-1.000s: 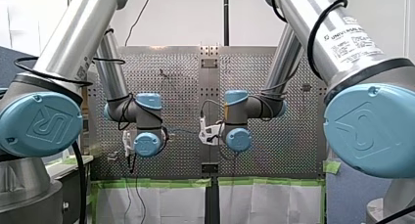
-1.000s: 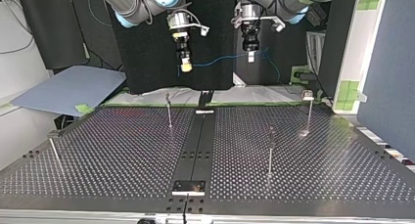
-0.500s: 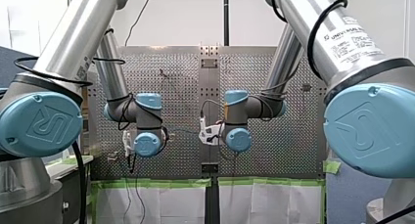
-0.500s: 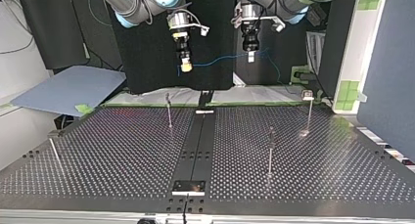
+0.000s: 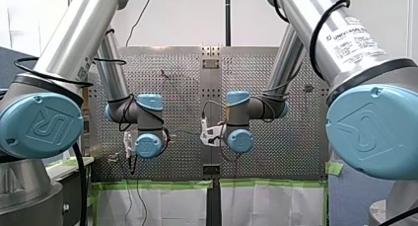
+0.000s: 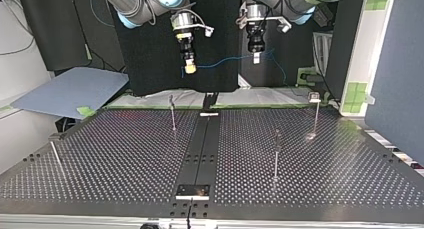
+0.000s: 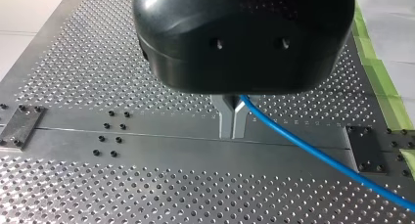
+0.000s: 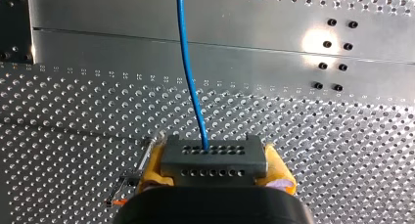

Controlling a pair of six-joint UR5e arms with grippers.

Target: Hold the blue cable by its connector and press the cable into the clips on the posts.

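In the front view both wrists hang over the perforated metal bench [image 5: 296,152], and they hide their own jaws, so nothing can be read of the grip here. A short stretch of the thin blue cable [image 5: 183,132] shows in the gap between the two wrists.

In the top view the cable [image 6: 225,62] hangs in a shallow sag from my right arm's jaws to my left arm's jaws, both raised well above the bench. Past my left arm's jaws the loose end drops away behind. The slim metal posts [image 6: 276,156] stand below and well apart from both sets of jaws, and no cable lies in any of them.

In the left wrist view the two metal fingers [image 7: 226,123] are drawn together, with the cable [image 7: 313,153] pinched near their root. From there it runs off to one side, clear of the bench.

In the right wrist view my right arm's jaws are clamped on the grey connector block with rows of small holes [image 8: 214,158], with a yellow pad [image 8: 151,166] on either flank. The cable leaves one hole and runs straight ahead of the jaws.

The cable looks light and limp. It should bend wherever it is pushed and droop unless it is kept taut between the two grips. Its smooth jacket will probably slide through the metal fingers, which suits feeding it along. The connector is the only rigid part, so it is the right place for a firm hold. Pinching the thin strand hard could kink it.
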